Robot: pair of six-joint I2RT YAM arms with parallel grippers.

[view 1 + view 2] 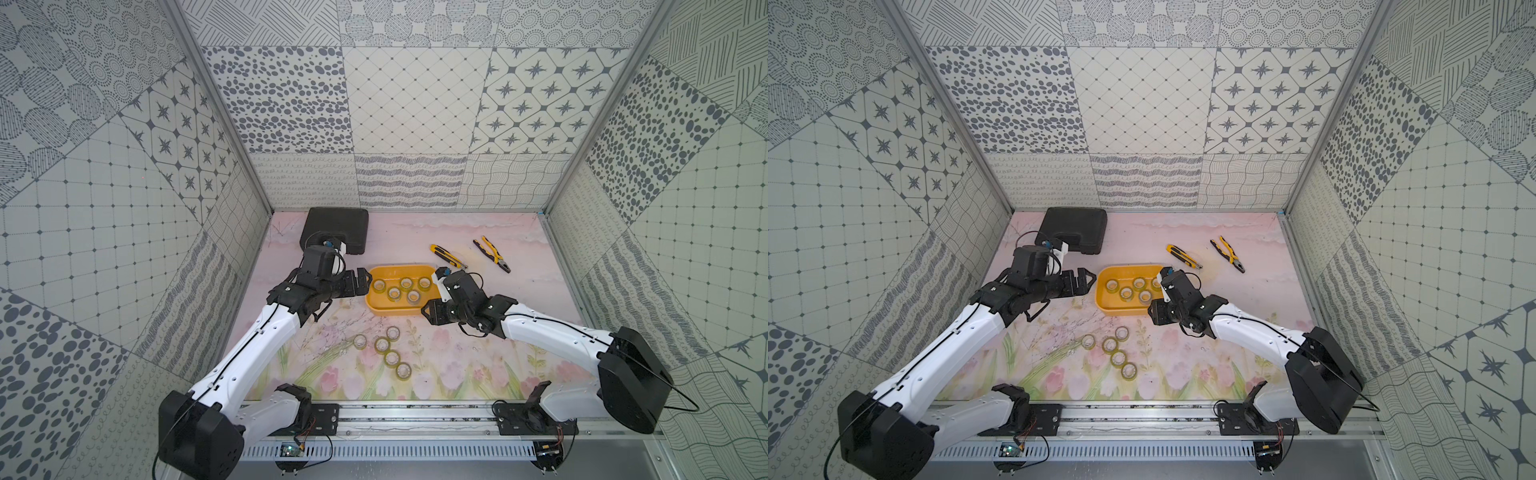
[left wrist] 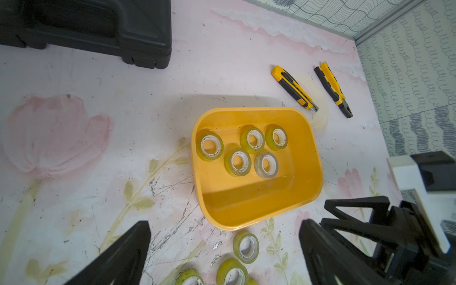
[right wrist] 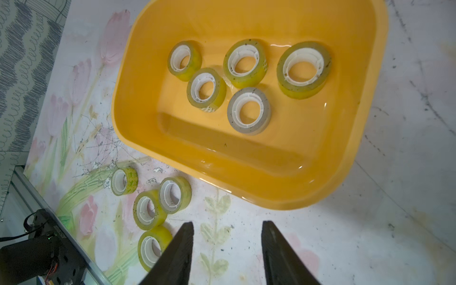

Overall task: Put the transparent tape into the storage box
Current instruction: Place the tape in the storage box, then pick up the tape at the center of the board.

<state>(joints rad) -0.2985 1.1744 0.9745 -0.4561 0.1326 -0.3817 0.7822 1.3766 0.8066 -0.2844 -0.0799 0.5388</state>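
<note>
Tape look: small rolls of transparent tape [image 3: 245,63], yellowish-green rings round white ribbed hollow cores, speckled with dark flecks; one roll [image 3: 249,111] reads greyer to me than the rest
Tape in box: I count five rolls lying flat, cores up, inside the shallow yellow-orange plastic storage box [image 1: 392,311], gathered toward its far side
Tape outside: five more rolls [image 1: 391,358] lie on the pink floral mat [image 1: 457,361] in front of the box, in a loose cluster, some touching
Left gripper [image 2: 225,223]: fingers spread wide, nothing between them, just beside the box's left end
Right gripper [image 3: 228,223]: fingers partly spread, gripping nothing, over bare mat by the box's front right corner
Behind the box: black moulded plastic case [image 1: 336,228], yellow-and-black utility knife [image 1: 449,256], yellow-handled pliers [image 1: 492,253]
</note>
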